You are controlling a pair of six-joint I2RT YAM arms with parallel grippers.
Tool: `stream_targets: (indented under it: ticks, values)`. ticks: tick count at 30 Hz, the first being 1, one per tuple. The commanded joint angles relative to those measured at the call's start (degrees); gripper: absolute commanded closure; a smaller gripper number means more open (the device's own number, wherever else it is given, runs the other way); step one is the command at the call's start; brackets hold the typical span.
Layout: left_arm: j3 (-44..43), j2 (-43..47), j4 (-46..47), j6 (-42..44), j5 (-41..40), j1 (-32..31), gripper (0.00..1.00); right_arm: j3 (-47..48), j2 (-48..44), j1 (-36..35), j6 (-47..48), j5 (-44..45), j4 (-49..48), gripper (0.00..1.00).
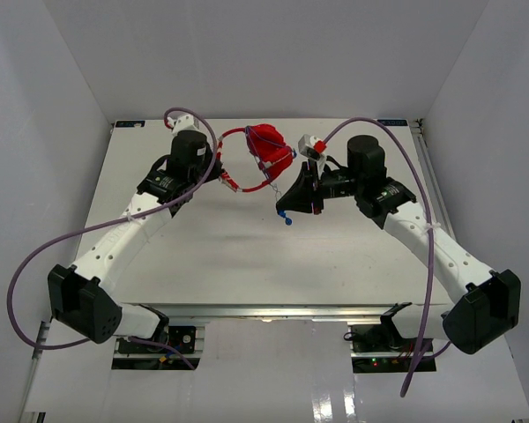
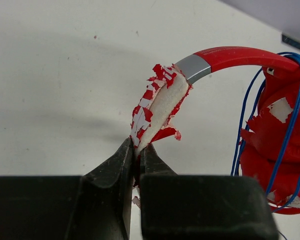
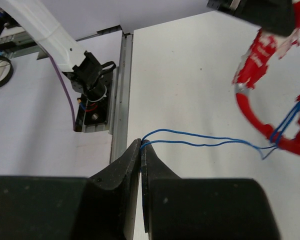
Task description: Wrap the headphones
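Before me lay a flat matte white tabletop (image 1: 247, 264), closed in by a plain pale grey back wall (image 1: 264, 53) and matching side walls (image 1: 26, 132). A silver metal rail (image 1: 273, 310) edged its near side. Below, a glossy white floor (image 1: 273, 388) caught soft glints of light.

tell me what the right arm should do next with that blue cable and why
Probably swing the right gripper around the cups for another turn. The left gripper is shut on the headband padding, steadying the headphones; the right gripper pinches the blue cable, which already loops over the cups with a slack length left unwound.
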State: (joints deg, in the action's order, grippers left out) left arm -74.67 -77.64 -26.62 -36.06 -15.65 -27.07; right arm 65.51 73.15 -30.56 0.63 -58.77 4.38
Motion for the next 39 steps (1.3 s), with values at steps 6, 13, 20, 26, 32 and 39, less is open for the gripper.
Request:
stream_targets:
  ticks: [6,13,20,26,32,39]
  values:
    - [0.84,-4.63,-0.53,5.52,11.66,-2.24,1.00,3.84,5.80,-0.29,3.94,5.55,4.59,0.92]
    - [0.65,-9.86,-1.73,8.45,15.62,-5.21,1.00,5.30,9.38,-0.68,5.09,6.78,6.66,0.92]
    - [1.05,-12.95,-2.88,9.87,21.29,-7.25,1.00,5.86,10.49,-1.00,6.46,11.92,7.85,0.92]
    - [1.57,-13.47,-2.83,7.95,24.66,-7.94,1.00,1.91,11.02,-1.08,0.92,18.43,3.83,0.92]
    - [1.80,-12.77,-2.90,5.87,27.71,-8.09,1.00,0.34,10.64,-1.16,2.55,24.73,3.94,0.92]
    - [1.41,-12.05,-5.25,6.14,27.03,-8.09,1.00,1.03,9.73,-2.09,9.92,27.52,8.06,0.68]
